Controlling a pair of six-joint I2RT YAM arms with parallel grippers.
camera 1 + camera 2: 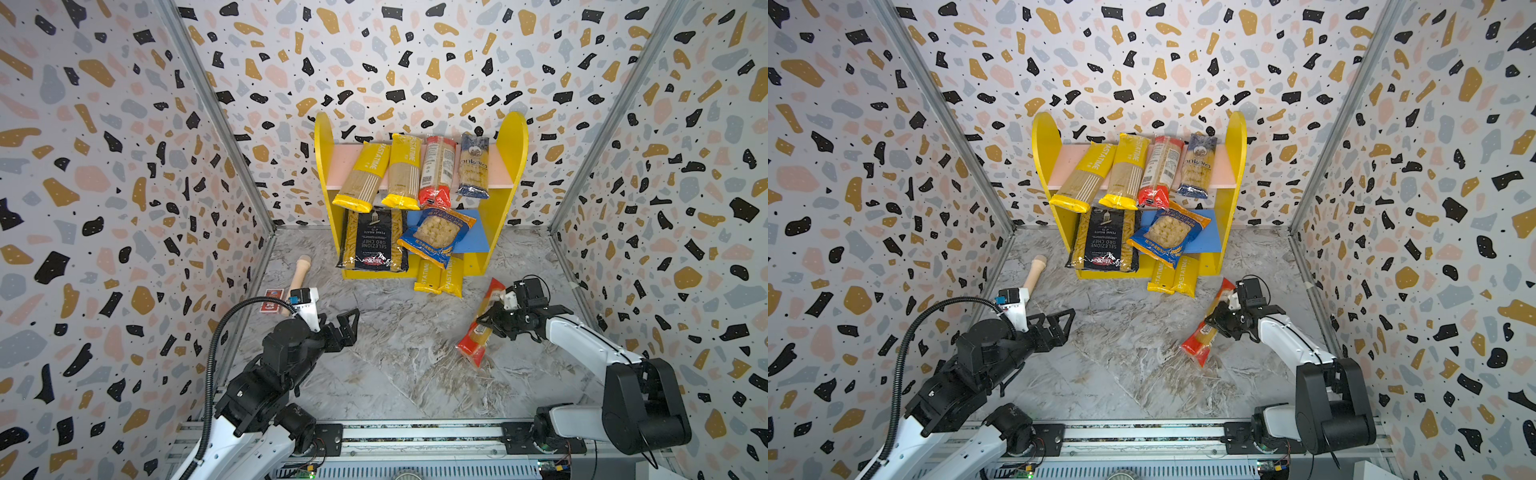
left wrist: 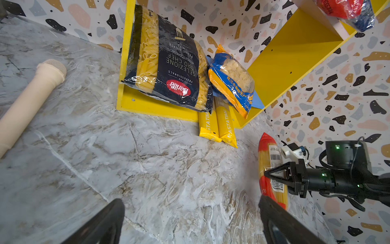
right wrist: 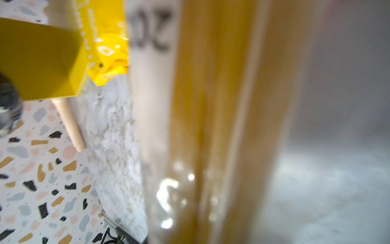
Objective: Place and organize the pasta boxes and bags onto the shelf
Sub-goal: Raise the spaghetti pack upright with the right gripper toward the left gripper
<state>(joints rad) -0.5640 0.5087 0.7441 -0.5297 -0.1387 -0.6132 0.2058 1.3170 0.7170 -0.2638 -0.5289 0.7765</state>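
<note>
- Your right gripper (image 1: 494,316) has its jaws pressed in on the middle of a red-ended spaghetti pack (image 1: 478,332). The left wrist view shows it clamped across the pack's label.
- That pack sits slanted at the right side of the marble table (image 1: 395,374), in front of the shelf (image 1: 513,137) and apart from it. You cannot tell whether it is lifted clear of the table.
- The right wrist view gives you blurred spaghetti close against the lens, with part of the shelf and table beside it.
- Your left gripper (image 1: 344,328) hangs over the left side of the table, jaws spread wide with nothing between them.
- On the pink upper board (image 1: 338,166) you have four long packs side by side, their near ends sticking out over the front edge. They are a tilted yellow pack (image 1: 363,176), a straighter yellow pack (image 1: 403,170), a second red-ended pack (image 1: 436,170) and a dark-blue pack (image 1: 473,166).
- In the lower compartment, the black penne bag (image 1: 372,241) leans by the left side panel. The blue-orange bag (image 1: 436,235) lies tilted beside it, on the blue lower board (image 1: 473,239).
- Beneath those two bags, a pair of yellow packs (image 1: 451,278) pokes out side by side onto the table.
- A wooden stick (image 1: 299,274) lies near the left wall, with a small red box (image 1: 272,300) just beside its near end.
</note>
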